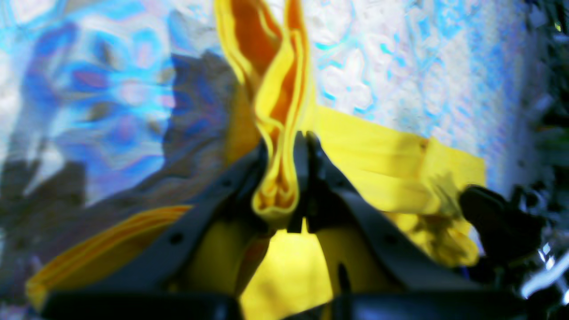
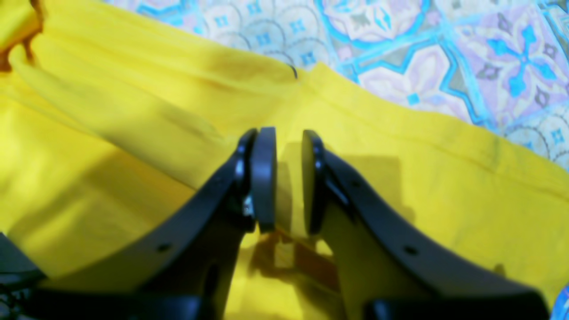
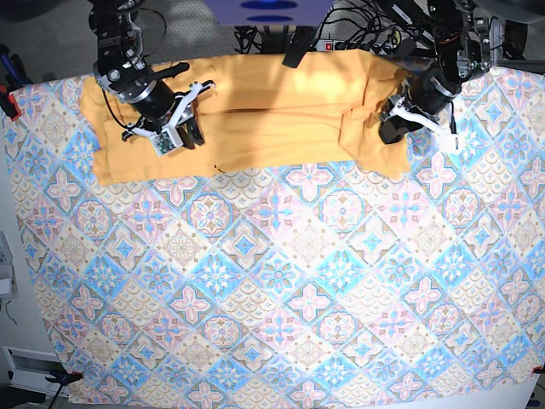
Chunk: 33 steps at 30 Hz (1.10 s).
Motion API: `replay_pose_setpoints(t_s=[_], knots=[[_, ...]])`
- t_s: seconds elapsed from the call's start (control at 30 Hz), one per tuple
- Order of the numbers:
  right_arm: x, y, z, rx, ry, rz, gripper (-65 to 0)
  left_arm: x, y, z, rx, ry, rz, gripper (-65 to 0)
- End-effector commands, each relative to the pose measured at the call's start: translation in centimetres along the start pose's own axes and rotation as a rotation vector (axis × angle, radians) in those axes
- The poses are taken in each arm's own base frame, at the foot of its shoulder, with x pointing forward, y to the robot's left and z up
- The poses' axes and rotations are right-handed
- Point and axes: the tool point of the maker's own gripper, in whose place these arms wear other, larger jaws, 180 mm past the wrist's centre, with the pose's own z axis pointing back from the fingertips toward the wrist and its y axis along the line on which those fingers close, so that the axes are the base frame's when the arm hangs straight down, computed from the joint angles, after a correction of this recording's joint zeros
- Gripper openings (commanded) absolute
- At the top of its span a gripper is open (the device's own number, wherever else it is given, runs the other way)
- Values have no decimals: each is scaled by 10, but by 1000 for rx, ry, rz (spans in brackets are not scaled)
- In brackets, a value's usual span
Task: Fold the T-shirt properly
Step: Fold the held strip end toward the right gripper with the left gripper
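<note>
The yellow-orange T-shirt lies spread sideways along the far edge of the table. Its right end is bunched up. My left gripper is shut on a thick fold of that bunched fabric, which rises between the fingers. In the base view this left gripper sits at the shirt's right end. My right gripper hovers over the flat shirt, jaws a narrow gap apart with no cloth between the pads. In the base view the right gripper is over the shirt's left part.
A blue-pink patterned tablecloth covers the whole table in front of the shirt. Cables and equipment crowd the back edge behind the shirt. A red clamp grips the cloth at the left edge.
</note>
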Motion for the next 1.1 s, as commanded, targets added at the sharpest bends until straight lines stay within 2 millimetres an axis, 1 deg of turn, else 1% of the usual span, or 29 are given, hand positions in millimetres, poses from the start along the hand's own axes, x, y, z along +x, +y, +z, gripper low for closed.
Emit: replay_pose_setpoints(t_s=[0.0, 0.07, 0.17, 0.47, 0.5, 0.63, 0.8, 0.83, 0.9, 1.07], knots=[[9, -5, 3, -9, -37, 2, -556, 4, -18, -3, -63, -10, -21, -650], [9, -8, 3, -17, -34, 1, -556, -6, -31, -8, -101, 17, -30, -650], [9, -10, 4, -21, -34, 0, -556, -15, -44, -14, -138, 44, -39, -650], [9, -11, 4, -23, -37, 2, -556, -31, -86, -30, -245, 94, -61, -650], [9, -11, 4, -23, -37, 2, -556, -30, -88, -31, -252, 95, -67, -650], [10, -11, 4, -23, -38, 2, -556, -41, -89, -38, -256, 130, -57, -650], [11, -14, 5, -31, -41, 2, -556, -42, -84, -45, -247, 140, -47, -650], [11, -15, 6, -34, -41, 2, -556, -42, -87, -46, -254, 140, -50, -650], [12, -15, 6, -35, -44, 3, -556, -47, -95, -48, -277, 161, -68, -650], [12, -15, 6, -35, -44, 3, -556, -49, -110, -51, -315, 169, -88, -569]])
